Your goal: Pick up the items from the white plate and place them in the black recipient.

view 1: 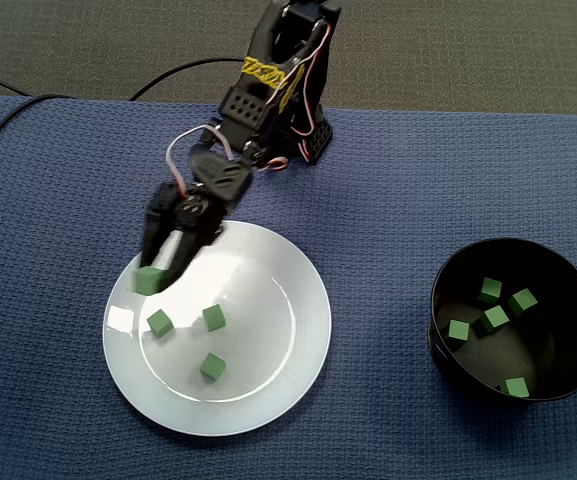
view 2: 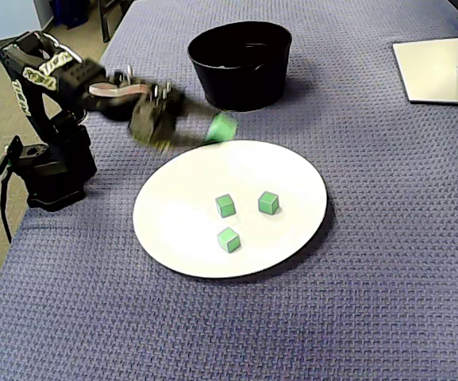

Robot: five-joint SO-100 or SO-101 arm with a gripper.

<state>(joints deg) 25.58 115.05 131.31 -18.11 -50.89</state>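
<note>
I see the gripper (view 1: 156, 270) clamped on a green cube (view 1: 149, 281) over the white plate (view 1: 268, 400), at its left rim in a fixed view. The yellow arm lettering (view 1: 262, 70) is unreadable.

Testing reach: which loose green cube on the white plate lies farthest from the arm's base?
The cube lowest in a fixed view; the other two sit higher, side by side.

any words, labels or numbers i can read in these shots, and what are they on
Yellow lettering on the black arm: too blurred to read in both fixed views.
White plate, black bowl, green cubes, blue mat: no text visible.
</note>
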